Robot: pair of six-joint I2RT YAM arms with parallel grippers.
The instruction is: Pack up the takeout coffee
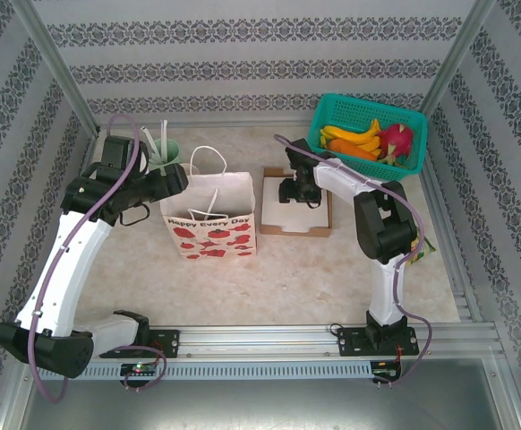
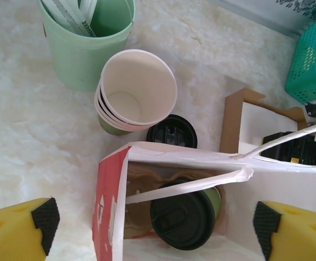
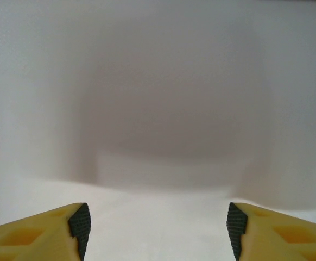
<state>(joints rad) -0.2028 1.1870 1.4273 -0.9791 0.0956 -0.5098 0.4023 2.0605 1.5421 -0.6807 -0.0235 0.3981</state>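
Observation:
The takeout coffee (image 2: 186,218), a green cup with a black lid, lies tilted inside the white paper bag (image 2: 110,206), resting on the brown pulp carrier (image 2: 141,187) in it. A white bag handle crosses over the lid. My left gripper (image 2: 155,222) hangs open above the bag's mouth, with nothing between its yellow fingers. From above, the left gripper (image 1: 173,182) sits at the upper left corner of the bag (image 1: 209,222). My right gripper (image 1: 296,191) is open over the shallow cardboard box (image 1: 271,226); its wrist view shows the right gripper (image 3: 158,224) above a plain white surface.
A stack of empty paper cups (image 2: 137,89) and a loose black lid (image 2: 172,131) stand just behind the bag. A mint-green cup of white sticks (image 2: 87,46) is beyond them. A teal basket of fruit (image 1: 368,134) sits at the back right.

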